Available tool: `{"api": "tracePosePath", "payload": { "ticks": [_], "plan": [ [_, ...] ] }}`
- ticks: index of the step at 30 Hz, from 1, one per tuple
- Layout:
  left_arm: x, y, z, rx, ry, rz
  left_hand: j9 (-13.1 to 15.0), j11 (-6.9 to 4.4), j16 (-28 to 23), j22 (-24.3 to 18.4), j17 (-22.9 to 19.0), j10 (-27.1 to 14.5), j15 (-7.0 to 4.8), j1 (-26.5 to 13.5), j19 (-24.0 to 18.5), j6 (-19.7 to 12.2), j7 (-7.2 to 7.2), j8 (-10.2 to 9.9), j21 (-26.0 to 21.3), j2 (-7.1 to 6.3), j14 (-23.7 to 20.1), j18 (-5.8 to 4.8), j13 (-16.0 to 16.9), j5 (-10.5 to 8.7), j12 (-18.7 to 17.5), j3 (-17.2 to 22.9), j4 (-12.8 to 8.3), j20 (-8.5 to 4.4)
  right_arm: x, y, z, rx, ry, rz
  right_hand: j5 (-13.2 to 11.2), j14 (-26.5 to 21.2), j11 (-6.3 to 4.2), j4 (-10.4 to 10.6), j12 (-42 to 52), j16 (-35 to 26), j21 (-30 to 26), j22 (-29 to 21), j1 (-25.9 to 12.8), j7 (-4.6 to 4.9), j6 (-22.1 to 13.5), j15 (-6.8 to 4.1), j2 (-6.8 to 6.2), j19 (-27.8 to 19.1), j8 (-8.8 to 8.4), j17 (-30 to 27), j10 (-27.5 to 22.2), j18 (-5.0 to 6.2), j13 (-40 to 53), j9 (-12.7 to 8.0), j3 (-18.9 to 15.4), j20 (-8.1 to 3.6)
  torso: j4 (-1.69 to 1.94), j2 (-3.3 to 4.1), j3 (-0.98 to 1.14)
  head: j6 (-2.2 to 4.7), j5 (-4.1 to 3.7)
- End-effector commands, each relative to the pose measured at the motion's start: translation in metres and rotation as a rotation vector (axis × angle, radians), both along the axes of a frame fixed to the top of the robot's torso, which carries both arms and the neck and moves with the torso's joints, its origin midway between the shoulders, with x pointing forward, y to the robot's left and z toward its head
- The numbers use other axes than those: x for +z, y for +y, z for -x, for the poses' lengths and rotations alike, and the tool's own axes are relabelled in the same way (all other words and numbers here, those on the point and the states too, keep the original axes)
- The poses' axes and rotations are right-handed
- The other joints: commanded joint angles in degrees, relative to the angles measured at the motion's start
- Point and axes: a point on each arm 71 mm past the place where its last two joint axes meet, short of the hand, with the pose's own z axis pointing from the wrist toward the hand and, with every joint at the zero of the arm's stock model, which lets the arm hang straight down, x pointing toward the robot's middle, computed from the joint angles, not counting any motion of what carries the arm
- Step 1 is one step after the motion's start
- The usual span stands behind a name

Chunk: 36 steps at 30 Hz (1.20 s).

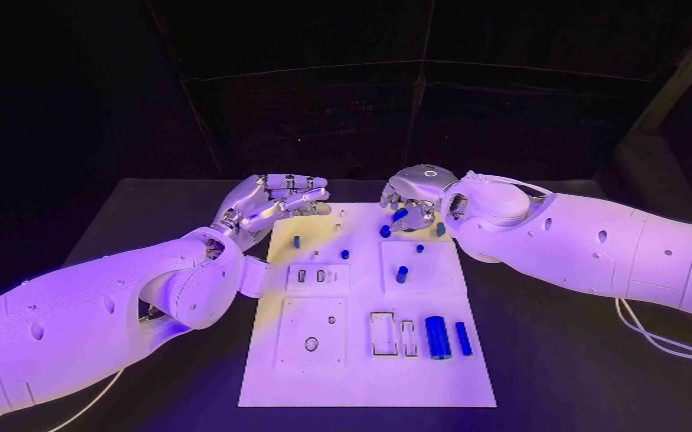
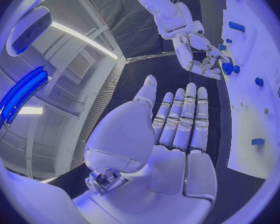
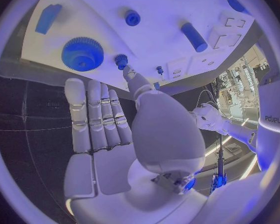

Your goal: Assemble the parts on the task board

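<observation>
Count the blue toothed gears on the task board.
2. A large gear lies at the task board's far end near the right hand; a small gear sits beside it, by that hand's thumb. More may hide under the hand.

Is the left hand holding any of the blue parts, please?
No, the left hand is flat and empty in its wrist view, fingers straight, beside the white board.

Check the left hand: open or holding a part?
Open. The left hand has its fingers straight with nothing in the palm, beside the white board.
</observation>
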Motion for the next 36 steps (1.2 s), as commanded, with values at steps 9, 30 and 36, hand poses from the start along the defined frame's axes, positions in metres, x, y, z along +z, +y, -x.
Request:
{"api": "tracePosePath", "payload": {
  "ticks": [9,30,36],
  "plan": [
    [0.000,-0.003,0.000,-0.026,0.012,-0.005,-0.05,0.25,-0.45,-0.15,-0.01,0.23,0.26,-0.05,0.41,0.21,1.92,-0.37,-0.33,0.83,0.18,0.29,-0.04,-0.13,-0.42,-0.47,0.07,-0.11,-0.011,0.004,0.000,0.005,0.052,0.030,3.05,1.07,-0.49,1.05,1.36,-0.31,0.33,0.49,2.39,-0.85,0.15,-0.46,1.34,1.09,1.12,-2.59,-2.78,-0.79,-0.64,0.12,0.95,-0.82,0.03,0.14,0.07,-0.39,0.22],
    [-0.002,-0.005,-0.002,-0.030,0.022,-0.009,-0.04,0.40,-0.94,-0.38,-0.01,0.06,0.39,-0.16,0.40,0.06,2.08,-0.73,-0.63,1.21,0.03,0.27,-0.04,-0.13,-0.91,-0.62,0.17,-0.02,-0.020,0.010,-0.001,0.010,0.096,0.054,2.80,5.32,-2.39,2.83,-1.89,-1.51,3.92,7.06,2.43,-2.92,2.99,-2.46,2.25,5.82,0.24,-6.78,-0.05,-1.97,-6.55,-0.19,8.29,-2.99,0.09,0.26,0.11,-1.35,0.47],
    [-0.003,-0.005,-0.003,-0.032,0.026,-0.011,-0.04,0.43,-1.03,-0.42,-0.01,0.03,0.41,-0.20,0.40,0.03,2.10,-0.80,-0.69,1.31,0.01,0.26,-0.04,-0.13,-1.01,-0.65,0.22,0.00,-0.022,0.011,-0.002,0.009,0.108,0.056,1.65,5.90,-2.39,3.35,-2.28,-1.39,4.80,8.69,2.23,-2.81,3.79,-2.44,2.59,6.75,0.14,-7.22,0.92,-2.28,-7.58,-0.15,9.81,-3.09,-0.01,0.24,0.08,-1.66,0.79]
  ]
}}
